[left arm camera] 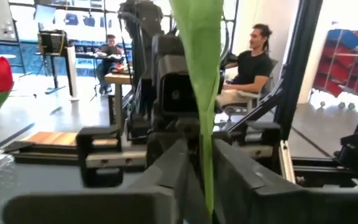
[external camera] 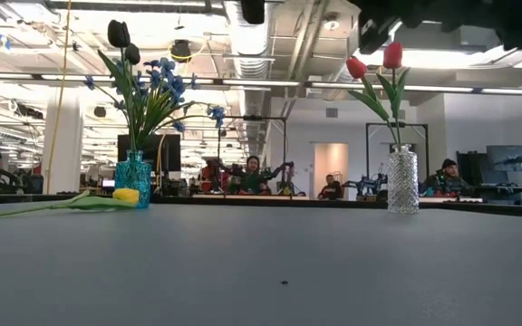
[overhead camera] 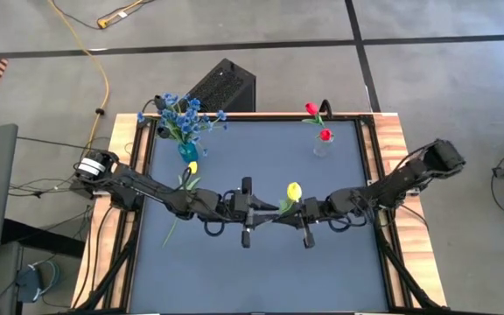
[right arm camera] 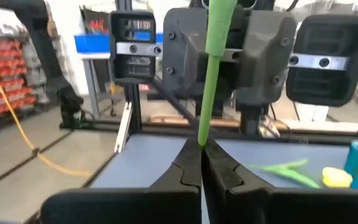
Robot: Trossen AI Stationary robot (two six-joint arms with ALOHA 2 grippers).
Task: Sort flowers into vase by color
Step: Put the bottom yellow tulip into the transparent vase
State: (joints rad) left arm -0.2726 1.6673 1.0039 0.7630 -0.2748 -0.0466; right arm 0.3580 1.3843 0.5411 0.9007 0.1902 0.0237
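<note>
Going across the counter (overhead camera: 252, 262) from the left: the blue flowers (overhead camera: 180, 115) are already sitting in the teal vase (overhead camera: 187, 150) at the back left, with a second yellow tulip (overhead camera: 192, 167) lying flat just in front of it, stem trailing toward the near edge. In the middle both arms are meeting nose to nose over the mat. The left claw (left arm camera: 194, 180) is looking only slightly parted around the green stem (left arm camera: 205, 112), so I'd say it's barely gripping or just letting go. The right claw (right arm camera: 201, 163) is clamped fully shut on that same stem. The yellow tulip (overhead camera: 294, 191) bloom is sticking up between the two, a touch closer to the right claw, and the stem is running roughly upright through both pairs of fingers. Back right, the red tulips (overhead camera: 318, 121) are standing in the clear vase (overhead camera: 323, 147). My read: it's a handover, so the right arm is the one carrying it next, though I'm not spotting a vase for yellows.
</note>
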